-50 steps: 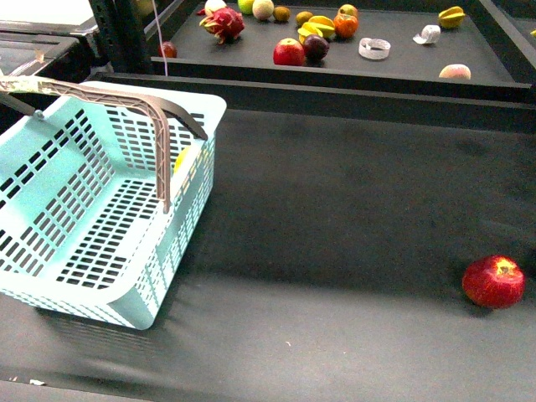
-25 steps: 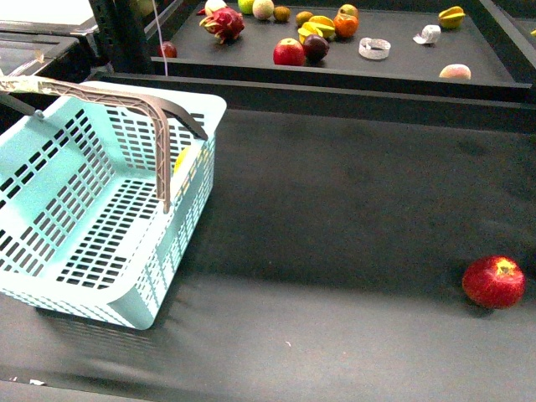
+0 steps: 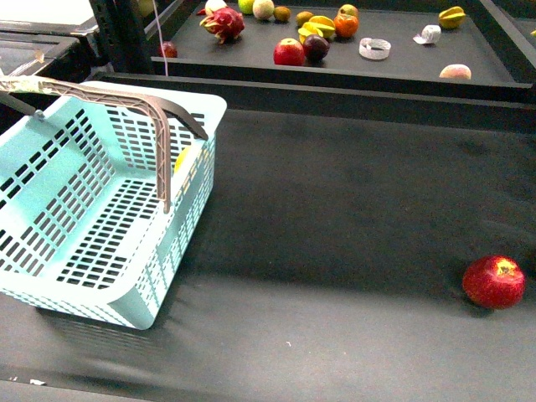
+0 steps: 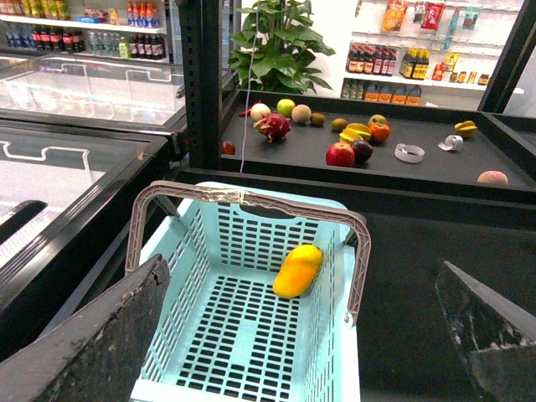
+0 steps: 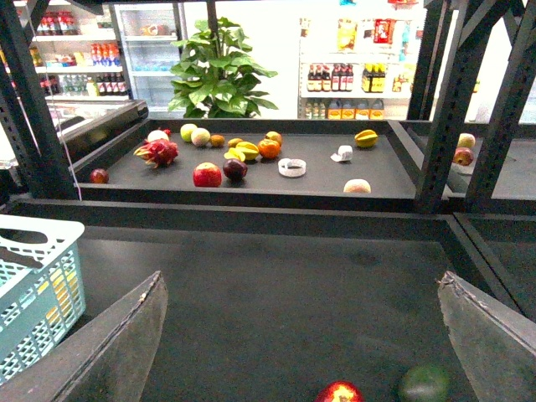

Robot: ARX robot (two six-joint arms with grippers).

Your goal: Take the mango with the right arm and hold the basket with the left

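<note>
The light-blue basket (image 3: 92, 201) stands at the left of the dark table, its grey-brown handles (image 3: 159, 113) raised. The yellow mango (image 4: 298, 270) lies inside it against the far right wall; in the front view only a sliver of the mango (image 3: 182, 157) shows beside a handle. My left gripper (image 4: 306, 352) is open and hovers above the basket (image 4: 243, 335), touching nothing. My right gripper (image 5: 306, 352) is open and empty above the table; the basket's corner (image 5: 38, 293) is off to one side. Neither arm shows in the front view.
A red apple (image 3: 494, 282) sits at the table's right, also in the right wrist view (image 5: 338, 393) beside a green fruit (image 5: 425, 384). A raised back tray (image 3: 402, 63) holds several fruits: dragon fruit (image 3: 223, 23), apple (image 3: 289, 53), star fruit (image 3: 452, 15).
</note>
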